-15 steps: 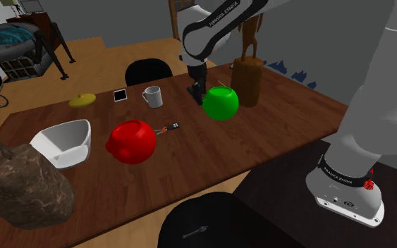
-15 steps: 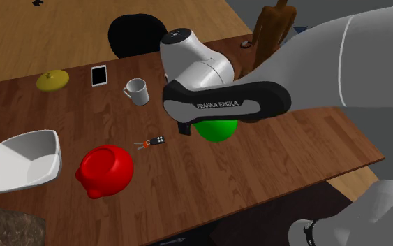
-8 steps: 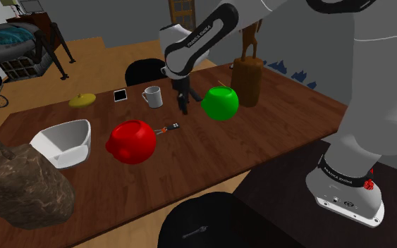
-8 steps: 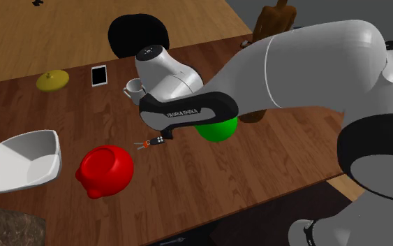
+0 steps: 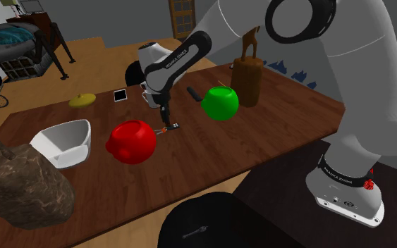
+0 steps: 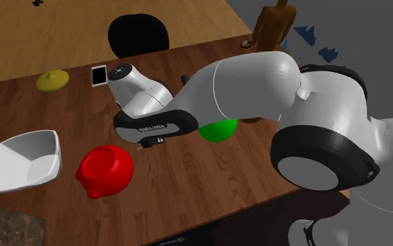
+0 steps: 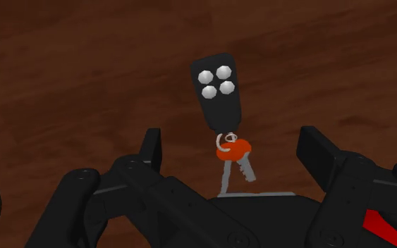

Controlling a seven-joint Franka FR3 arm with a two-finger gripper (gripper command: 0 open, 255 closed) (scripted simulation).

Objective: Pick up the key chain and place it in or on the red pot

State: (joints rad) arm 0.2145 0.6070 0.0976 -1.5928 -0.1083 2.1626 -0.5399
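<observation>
Arm [image 6: 153, 127] lettered FRANKA EMIKA — hand [image 7: 230, 141] spread over key chain [image 7: 216, 88].

A dark wooden table [image 5: 260, 148] stood on a light wooden floor [image 5: 94, 60]. One black chair [image 5: 137, 72] sat at its far side and a second black chair [image 5: 211, 222] at the near edge, before a grey wall [image 5: 119, 17].

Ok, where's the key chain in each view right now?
Shoulder view: the key chain lies on the table just right of the red pot, under the gripper.
Second exterior view: it peeks out under the arm, up and right of the red pot.
Wrist view: black fob and red-headed key, between the open fingers, untouched.
Shared landmark: the red pot, in both exterior views.
</observation>
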